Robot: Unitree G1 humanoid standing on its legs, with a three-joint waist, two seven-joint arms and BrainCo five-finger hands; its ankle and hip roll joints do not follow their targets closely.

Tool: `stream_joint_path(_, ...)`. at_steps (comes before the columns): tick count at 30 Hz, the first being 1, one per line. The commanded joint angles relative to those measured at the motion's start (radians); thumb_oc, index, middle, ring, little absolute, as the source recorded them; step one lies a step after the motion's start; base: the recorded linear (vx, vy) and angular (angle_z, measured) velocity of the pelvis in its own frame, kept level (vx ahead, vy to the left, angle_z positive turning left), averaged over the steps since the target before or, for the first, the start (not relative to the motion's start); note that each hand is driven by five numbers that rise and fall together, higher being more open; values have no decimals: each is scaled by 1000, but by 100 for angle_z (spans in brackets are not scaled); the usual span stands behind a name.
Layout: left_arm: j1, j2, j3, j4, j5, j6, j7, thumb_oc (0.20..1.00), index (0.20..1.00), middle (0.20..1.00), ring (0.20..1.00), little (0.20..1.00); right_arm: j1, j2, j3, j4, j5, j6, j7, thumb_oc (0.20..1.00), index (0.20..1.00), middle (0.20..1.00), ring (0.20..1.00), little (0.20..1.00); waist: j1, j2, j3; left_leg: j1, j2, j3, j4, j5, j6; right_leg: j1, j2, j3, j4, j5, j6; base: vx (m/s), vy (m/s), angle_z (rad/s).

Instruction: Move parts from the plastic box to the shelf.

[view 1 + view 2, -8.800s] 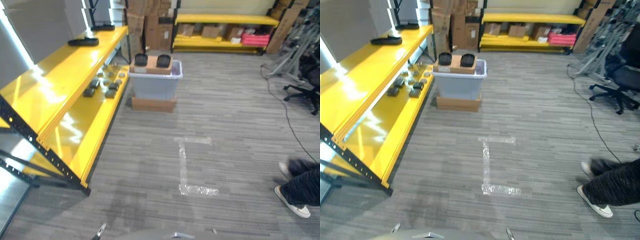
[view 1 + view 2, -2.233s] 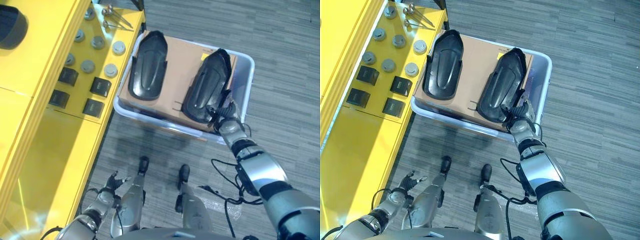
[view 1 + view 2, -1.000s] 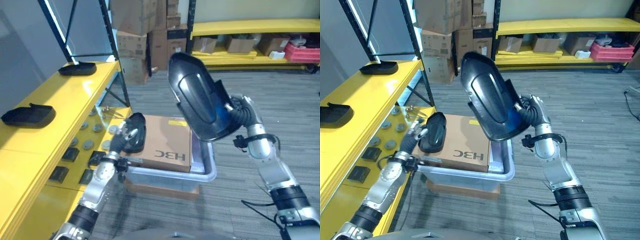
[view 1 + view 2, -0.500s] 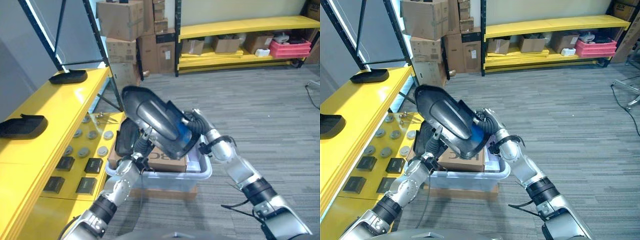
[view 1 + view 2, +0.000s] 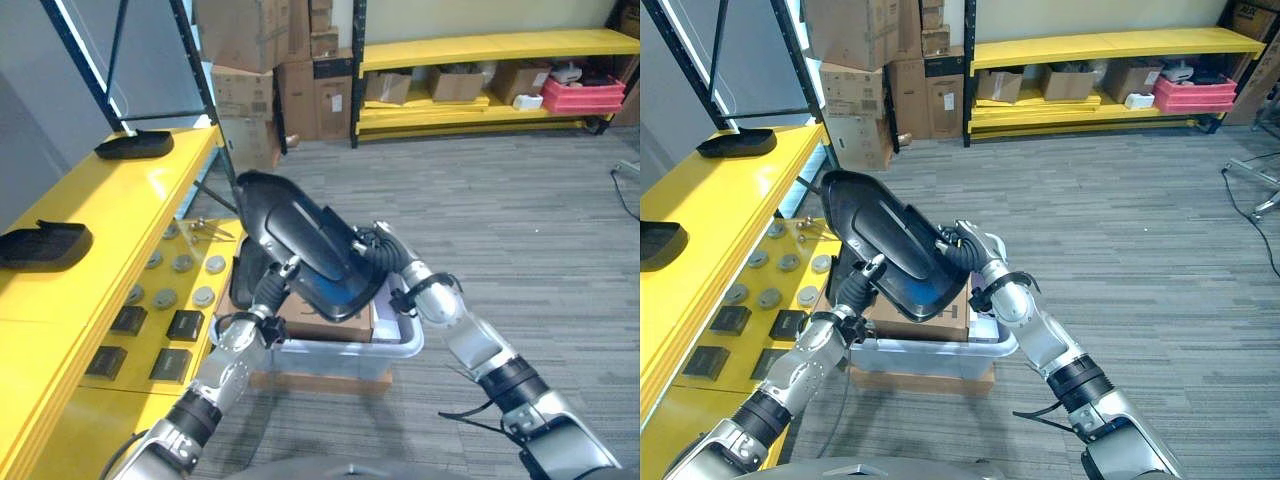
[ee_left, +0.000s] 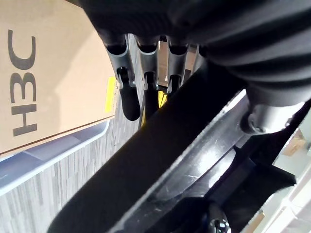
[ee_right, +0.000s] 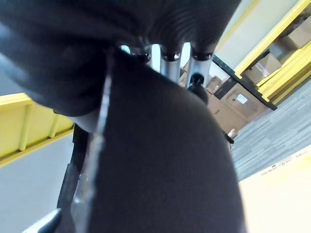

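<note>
We hold a large black moulded part [image 5: 305,250] up in the air over the plastic box [image 5: 345,345], tilted so that its broad glossy face looks up and toward the shelf side. Our right hand [image 5: 385,262] grips it at the lower, nearer end, fingers curled round the edge of the part; in the right wrist view the silver fingers [image 7: 170,65] lie along the dark shell and wrap onto it. Our left hand [image 5: 268,300] comes up from below and meets the underside of the same part. In the left wrist view its fingers [image 6: 127,92] are straight and lie beside the black edge, not curled round it, so this hand is open against the part rather than clamped on it.

The plastic box is pale grey-white and stands on the floor [image 5: 520,220] just beside the yellow shelf [image 5: 100,210]. In it sits a brown cardboard carton [image 5: 330,318], and on the carton a second black part [image 5: 248,280] lies partly hidden behind the left arm and the lifted one.

On the upper level of the yellow shelf we see two more black parts, one near [image 5: 42,245] and one farther back [image 5: 135,146]. On the lower level lie round grey discs [image 5: 183,263] and small dark square blocks [image 5: 185,325] in rows. Behind stand stacked cardboard boxes [image 5: 255,60] and a second yellow rack [image 5: 480,50] along the far wall.
</note>
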Motion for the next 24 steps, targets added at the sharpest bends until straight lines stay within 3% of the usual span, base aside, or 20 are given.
stream_joint_path(1, -178, -31, 4, 53, 112, -100, 19, 200, 200, 200, 200, 200, -68, 119, 185, -173, 130, -129, 141, 200, 200, 200, 200, 200, 12, -39, -11, 40, 29, 21, 1, -52, -34, 22, -36, -2, 46, -80, 35, 0, 0, 0)
stream_joint_path(6, -183, -47, 10, 49, 155, -137, 82, 200, 200, 200, 200, 200, -55, 182, 292, -183, 329, -131, 199, 200, 200, 200, 200, 200, 11, -41, -1, 36, 29, 27, 1, -49, -36, 16, -37, 0, 47, -78, 34, 0, 0, 0)
stream_joint_path(10, -191, -48, 23, 54, 203, -155, 106, 200, 200, 200, 200, 200, -59, 173, 349, -205, 371, -139, 240, 200, 200, 200, 200, 200, 8, -41, 8, 33, 31, 29, 2, -47, -40, 10, -38, 3, 48, -77, 34, -32, -10, -3)
stream_joint_path(11, -195, -49, 30, 61, 216, -165, 118, 200, 200, 200, 200, 200, -67, 163, 358, -207, 392, -138, 246, 291, 291, 291, 291, 291, 8, -41, 8, 32, 31, 29, 3, -46, -40, 9, -38, 2, 50, -76, 35, -31, -23, -3)
stream_joint_path(12, -196, -48, 40, 71, 232, -174, 132, 200, 200, 200, 200, 200, -75, 154, 353, -205, 416, -141, 247, 1000, 1000, 1000, 1000, 1000, 8, -42, 7, 30, 32, 31, 3, -46, -41, 8, -38, 4, 49, -76, 35, 0, 0, 0)
stream_joint_path(17, -165, -19, 63, 61, 312, -174, 162, 200, 200, 200, 200, 200, 3, 123, 247, -244, 499, -156, 203, 1000, 1000, 1000, 1000, 1000, 4, -40, 2, 29, 33, 33, 4, -46, -42, 5, -36, 4, 47, -76, 36, -2, -7, 0)
stream_joint_path(20, -97, 34, 150, 9, 408, -177, 183, 200, 200, 200, 200, 200, 244, 45, -57, -329, 478, -186, 117, 1000, 1000, 1000, 1000, 1000, -24, -25, 5, 27, 40, 43, 0, -44, -48, -6, -30, 10, 54, -79, 37, -2, -46, -5)
stream_joint_path(24, -75, 41, 181, 0, 454, -185, 194, 200, 200, 200, 200, 200, 309, 46, -155, -180, 411, -185, 55, 1000, 1000, 1000, 1000, 1000, -31, -18, 8, 26, 42, 46, -3, -42, -51, -8, -29, 11, 53, -78, 37, -1, -34, -9)
